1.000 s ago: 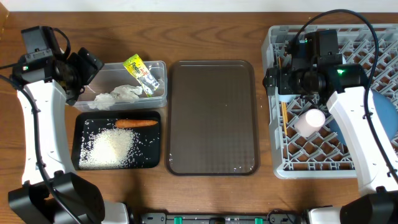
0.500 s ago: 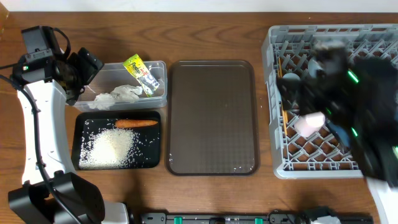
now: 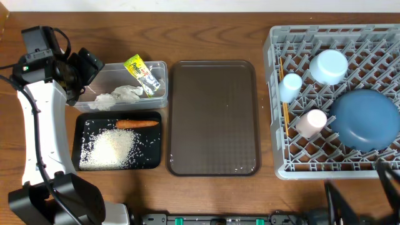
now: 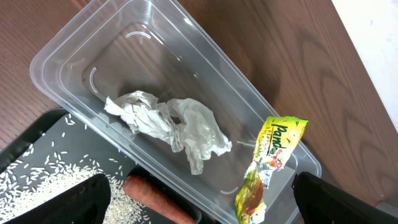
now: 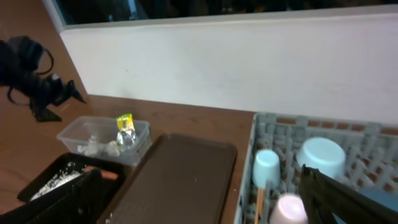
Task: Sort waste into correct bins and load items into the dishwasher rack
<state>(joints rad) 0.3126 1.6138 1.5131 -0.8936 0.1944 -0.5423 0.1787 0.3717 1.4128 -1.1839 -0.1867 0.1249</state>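
Observation:
The grey dishwasher rack at the right holds the blue plate, the white bowl, the light blue cup, the pink cup and the chopsticks. Crumpled paper and the snack wrapper lie in the clear tub. In the black tray are the carrot and rice. My left gripper hangs open above the tub's left end, holding nothing. My right gripper is open and empty, raised high and looking across the table.
A large brown serving tray lies empty between the bins and the rack. A white wall runs along the table's far edge. Only dark parts of the right arm show at the overhead view's bottom right corner.
The right arm has pulled off the rack toward the front right corner, uncovering the plate, bowl and cups. The left arm has stayed still.

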